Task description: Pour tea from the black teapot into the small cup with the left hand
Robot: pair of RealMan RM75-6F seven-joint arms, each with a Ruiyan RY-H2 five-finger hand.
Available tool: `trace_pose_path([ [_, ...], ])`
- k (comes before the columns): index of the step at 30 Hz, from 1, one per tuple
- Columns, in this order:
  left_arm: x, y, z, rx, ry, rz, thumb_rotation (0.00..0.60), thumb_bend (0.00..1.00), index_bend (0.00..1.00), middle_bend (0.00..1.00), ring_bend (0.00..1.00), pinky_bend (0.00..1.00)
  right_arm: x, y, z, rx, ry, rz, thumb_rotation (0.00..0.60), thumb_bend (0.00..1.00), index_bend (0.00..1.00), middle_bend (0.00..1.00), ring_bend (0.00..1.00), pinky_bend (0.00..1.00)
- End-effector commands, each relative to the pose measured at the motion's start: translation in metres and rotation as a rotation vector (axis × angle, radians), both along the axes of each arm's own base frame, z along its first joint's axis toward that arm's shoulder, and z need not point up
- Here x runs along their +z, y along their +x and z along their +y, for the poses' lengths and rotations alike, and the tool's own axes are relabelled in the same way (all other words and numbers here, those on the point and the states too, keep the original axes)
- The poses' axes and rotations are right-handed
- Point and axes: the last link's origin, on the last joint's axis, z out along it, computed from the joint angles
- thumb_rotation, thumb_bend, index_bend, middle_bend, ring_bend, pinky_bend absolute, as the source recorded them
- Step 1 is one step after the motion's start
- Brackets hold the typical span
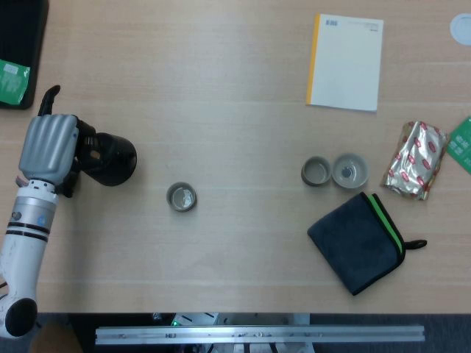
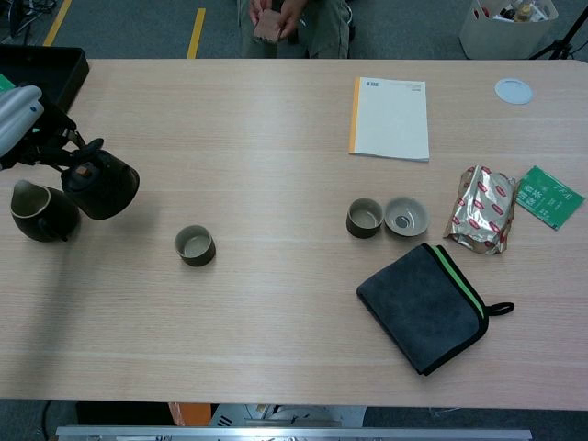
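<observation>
The black teapot [image 1: 112,160] [image 2: 101,185] stands at the table's left side, spout side toward the middle. My left hand [image 1: 48,149] [image 2: 22,118] is at its left and grips the handle, with the dark fingers [image 2: 64,152] curled against the pot. The small cup [image 1: 181,197] [image 2: 195,245], olive with a pale inside, sits apart to the right of the pot and a little nearer the front edge. Whether the pot rests on the table or hangs just above it is unclear. My right hand is in neither view.
A dark pitcher [image 2: 40,213] stands just left of the teapot. Two more cups [image 2: 365,218] [image 2: 405,216], a grey cloth [image 2: 427,305], a foil packet [image 2: 480,220] and a notebook [image 2: 390,118] lie to the right. A black tray [image 2: 46,69] sits at the far left corner.
</observation>
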Motion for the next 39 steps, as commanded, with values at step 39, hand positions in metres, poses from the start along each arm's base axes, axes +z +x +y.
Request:
trace_pose_path([
  [39,-0.003,0.033,-0.04,-0.142,-0.028,0.022,0.539,0.31,0.96,1.0,0.81,0.07,-0.001,-0.006,0.004,-0.005,0.003,-0.01,0.6,0.05,0.33,0.32,0.2,0.24],
])
